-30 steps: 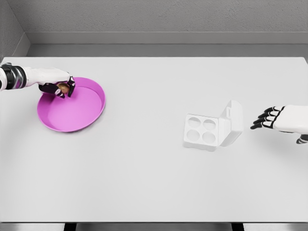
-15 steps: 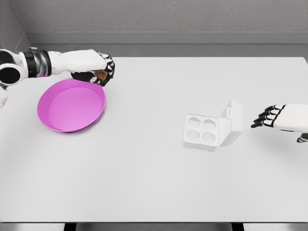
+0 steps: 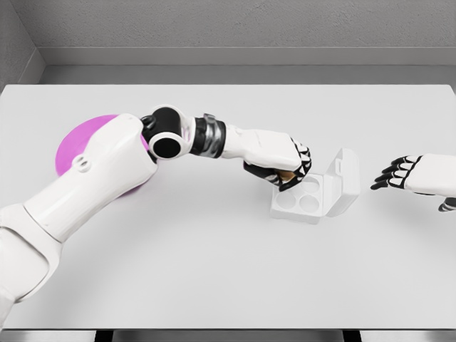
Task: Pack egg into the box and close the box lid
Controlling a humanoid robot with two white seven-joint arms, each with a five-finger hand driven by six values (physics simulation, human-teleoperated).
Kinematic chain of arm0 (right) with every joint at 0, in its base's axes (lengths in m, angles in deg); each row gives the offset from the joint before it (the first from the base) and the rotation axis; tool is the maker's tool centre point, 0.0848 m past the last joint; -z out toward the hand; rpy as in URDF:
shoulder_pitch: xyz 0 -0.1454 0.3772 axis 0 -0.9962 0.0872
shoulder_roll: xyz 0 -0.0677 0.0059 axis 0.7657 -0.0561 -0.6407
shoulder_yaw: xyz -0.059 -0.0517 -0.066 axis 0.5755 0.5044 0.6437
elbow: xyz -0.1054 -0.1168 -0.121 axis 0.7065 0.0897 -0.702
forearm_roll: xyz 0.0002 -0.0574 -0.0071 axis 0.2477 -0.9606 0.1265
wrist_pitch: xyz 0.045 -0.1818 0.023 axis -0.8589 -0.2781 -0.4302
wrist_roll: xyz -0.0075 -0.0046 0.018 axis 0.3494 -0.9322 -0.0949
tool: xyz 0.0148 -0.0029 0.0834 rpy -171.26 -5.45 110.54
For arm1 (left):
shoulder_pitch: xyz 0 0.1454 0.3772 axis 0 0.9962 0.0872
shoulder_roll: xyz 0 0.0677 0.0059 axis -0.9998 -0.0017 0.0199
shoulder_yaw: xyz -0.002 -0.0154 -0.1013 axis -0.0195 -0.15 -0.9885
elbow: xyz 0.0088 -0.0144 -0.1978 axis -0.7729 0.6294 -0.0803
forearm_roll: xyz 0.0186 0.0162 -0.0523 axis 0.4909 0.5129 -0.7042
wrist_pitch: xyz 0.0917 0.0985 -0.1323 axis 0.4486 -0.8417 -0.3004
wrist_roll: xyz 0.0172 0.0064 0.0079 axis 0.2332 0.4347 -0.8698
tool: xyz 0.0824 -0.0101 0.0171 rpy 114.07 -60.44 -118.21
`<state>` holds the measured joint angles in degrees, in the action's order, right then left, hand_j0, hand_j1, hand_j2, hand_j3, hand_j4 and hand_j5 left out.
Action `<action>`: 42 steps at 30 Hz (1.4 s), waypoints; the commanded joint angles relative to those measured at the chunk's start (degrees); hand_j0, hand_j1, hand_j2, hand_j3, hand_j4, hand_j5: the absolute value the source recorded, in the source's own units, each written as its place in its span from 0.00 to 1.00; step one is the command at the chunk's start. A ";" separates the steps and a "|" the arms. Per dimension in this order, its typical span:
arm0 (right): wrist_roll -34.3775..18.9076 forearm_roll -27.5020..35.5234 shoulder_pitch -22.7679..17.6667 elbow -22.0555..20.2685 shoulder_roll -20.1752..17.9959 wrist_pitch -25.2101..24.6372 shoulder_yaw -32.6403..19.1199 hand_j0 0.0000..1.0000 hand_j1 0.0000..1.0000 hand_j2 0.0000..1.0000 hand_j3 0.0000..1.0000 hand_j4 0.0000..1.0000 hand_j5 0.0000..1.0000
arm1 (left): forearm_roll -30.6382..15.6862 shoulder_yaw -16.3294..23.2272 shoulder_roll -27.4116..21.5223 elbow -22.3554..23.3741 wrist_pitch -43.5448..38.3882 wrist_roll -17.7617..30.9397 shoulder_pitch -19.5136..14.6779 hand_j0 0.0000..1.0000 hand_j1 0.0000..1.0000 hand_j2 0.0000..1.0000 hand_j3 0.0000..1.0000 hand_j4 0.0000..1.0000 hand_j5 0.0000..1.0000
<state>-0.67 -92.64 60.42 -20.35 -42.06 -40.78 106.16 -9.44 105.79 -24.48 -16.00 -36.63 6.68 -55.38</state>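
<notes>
Left arm reaches in from the lower left of the frame and stretches across the table [image 3: 214, 271] toward the centre right. Left hand [image 3: 279, 165] sits over the far-left corner of the box [image 3: 308, 201], fingers curled around the egg [image 3: 287, 173]; only a small brown patch of the egg shows between the dark fingers. Egg is above the upper-left cup of the box; whether it touches the cup cannot be told.

Box lies right of centre, open, with its lid [image 3: 343, 179] standing tilted up along the right side. Three round cups of the tray are visible; the fourth is hidden under the hand.

Pink plate [image 3: 75, 139] is at the upper left, mostly covered by the left upper arm; only its left rim and a sliver on the right show.

Right hand [image 3: 399, 174] is at the right edge, just beside the box lid but apart from it, fingers loosely spread, holding nothing.
</notes>
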 commanded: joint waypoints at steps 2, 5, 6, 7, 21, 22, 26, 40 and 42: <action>0.02 0.19 0.00 -0.03 -0.07 -0.13 -0.01 1.00 1.00 1.00 1.00 1.00 1.00 | -0.29 0.02 0.75 0.85 -0.18 -0.10 -0.09 0.34 0.34 0.34 0.34 0.34 0.34; 0.02 0.19 0.00 -0.03 -0.07 -0.13 -0.01 1.00 1.00 1.00 1.00 1.00 1.00 | -0.38 0.02 0.84 0.50 -0.18 -0.10 -0.09 0.41 0.41 0.41 0.41 0.41 0.41; 0.02 0.19 0.00 0.06 -0.07 -0.13 -0.01 1.00 1.00 1.00 1.00 1.00 1.00 | -0.38 0.02 0.84 0.50 -0.18 -0.10 -0.09 0.44 0.44 0.44 0.44 0.44 0.44; 0.02 0.19 0.00 -0.03 -0.07 -0.13 -0.01 1.00 1.00 1.00 1.00 1.00 1.00 | -0.38 0.02 0.84 0.50 -0.18 -0.10 -0.09 0.45 0.45 0.45 0.45 0.45 0.45; 0.02 0.27 0.09 -0.03 -0.16 -0.13 -0.01 1.00 1.00 1.00 1.00 1.00 1.00 | -0.65 0.11 1.28 0.24 -0.18 -0.10 -0.09 0.76 0.76 0.76 0.76 0.76 0.76; 0.02 0.19 0.09 -0.03 -0.16 -0.13 -0.01 1.00 1.00 1.00 1.00 1.00 1.00 | -0.65 0.11 1.28 0.15 -0.18 -0.10 -0.09 0.77 0.77 0.77 0.77 0.77 0.77; 0.02 0.19 0.09 -0.03 -0.16 -0.13 0.08 1.00 1.00 1.00 1.00 1.00 1.00 | -0.65 0.11 1.28 0.24 -0.18 -0.10 -0.09 0.80 0.80 0.80 0.80 0.80 0.80; 0.02 0.19 0.18 -0.38 -0.16 -0.13 0.08 1.00 1.00 1.00 1.00 1.00 1.00 | -9.17 -0.68 -5.75 -0.55 -0.18 -0.10 -2.90 1.00 1.00 1.00 1.00 1.00 1.00; 0.02 0.19 0.26 -0.47 -0.07 -0.13 0.17 1.00 1.00 1.00 1.00 1.00 1.00 | -15.32 -2.70 -11.46 -0.47 -0.18 -0.10 -2.90 1.00 1.00 1.00 1.00 1.00 1.00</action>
<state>-0.67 -92.66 60.77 -20.72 -42.08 -40.78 106.29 -19.28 104.37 -31.25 -16.45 -36.65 6.61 -57.93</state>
